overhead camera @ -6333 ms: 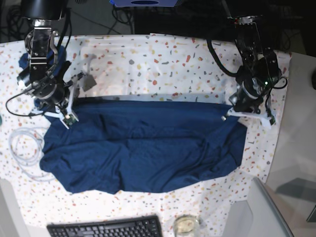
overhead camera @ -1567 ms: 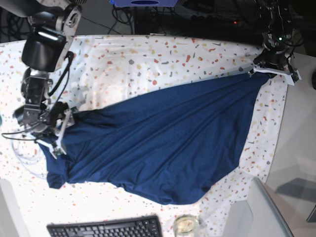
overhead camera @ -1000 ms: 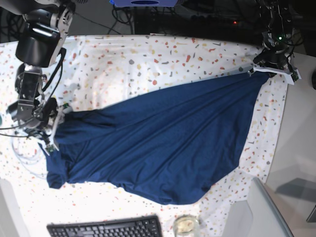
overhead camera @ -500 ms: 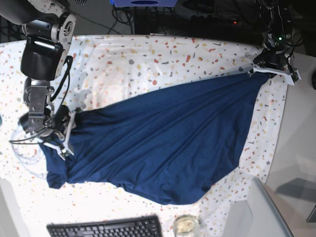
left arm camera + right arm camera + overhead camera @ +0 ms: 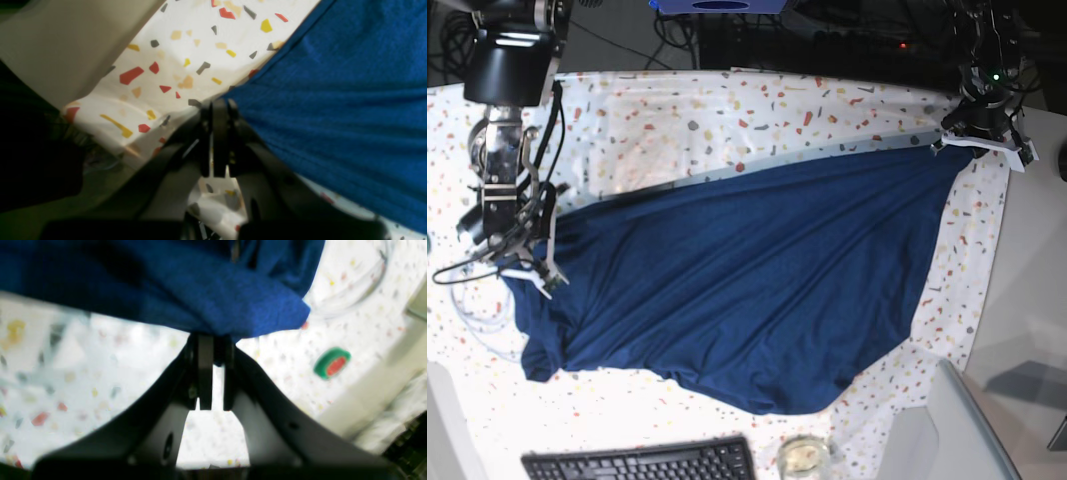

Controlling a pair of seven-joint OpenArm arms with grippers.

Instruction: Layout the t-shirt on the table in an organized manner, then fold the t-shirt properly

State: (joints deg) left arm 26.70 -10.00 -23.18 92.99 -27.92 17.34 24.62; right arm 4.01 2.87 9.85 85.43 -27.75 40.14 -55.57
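Observation:
The dark navy t-shirt [image 5: 757,290] lies stretched slantwise across the speckled table [image 5: 687,120], from the far right corner down to the left side. Its upper edge hangs taut above the cloth and throws a grey shadow. My left gripper [image 5: 949,140] is shut on the t-shirt's far right corner; the left wrist view shows the fingertips [image 5: 215,110] pressed together at the edge of the fabric [image 5: 333,100]. My right gripper [image 5: 532,270] is shut on the t-shirt's left edge, and in the right wrist view a bunch of blue cloth [image 5: 233,306] sits pinched in its tips [image 5: 211,343].
A coil of white cable [image 5: 472,300] lies left of the shirt. A black keyboard [image 5: 642,462] and a glass cup [image 5: 804,455] sit at the front edge. A grey slab [image 5: 952,420] stands front right. A green and red roll [image 5: 332,363] lies beside the right gripper.
My right gripper has shut on the t-shirt's left edge and shifted slightly up and left, pulling the upper edge taut off the table. The left arm has moved outward and slightly up with the far right corner.

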